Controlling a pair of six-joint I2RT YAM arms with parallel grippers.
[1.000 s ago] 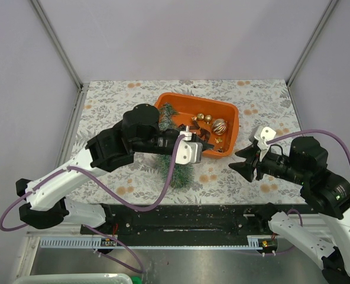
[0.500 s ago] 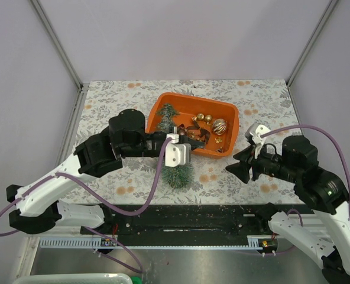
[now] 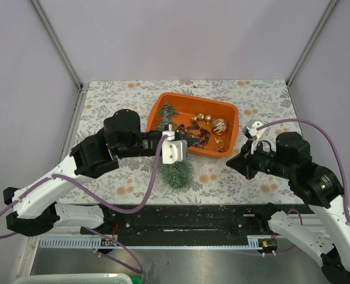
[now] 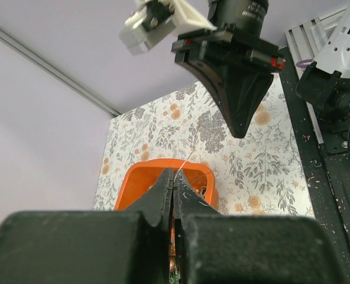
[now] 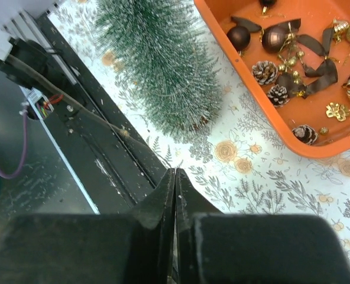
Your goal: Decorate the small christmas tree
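ok so both sets of jaws are pinched right together here. The left gripper (image 4: 174, 180) has its fingers pressed flat against each other, no gap at all, and its own camera shows a thin pale thread (image 4: 185, 162) poking out past the tips. Can't tell what that thread belongs to or whether it's really pinched in there. The right gripper (image 5: 175, 177) is closed to a point too, and I see a thin thread running to its fingertips, the gripper just hangs over the flowery table (image 3: 116, 106)

The small christmas tree (image 3: 178, 173) is tipped over, wide bristly base on the table toward the near edge, pointy top reaching over the left end of the orange tray (image 3: 190, 105). From above, the left wrist covers the tree's middle, with the left gripper pointing right along the tray's near rim, so the tree is directly under and behind those jaws. The right gripper is off to the tree's right, well apart from it, in front of the tray's near right corner with its tip aimed back toward the tree
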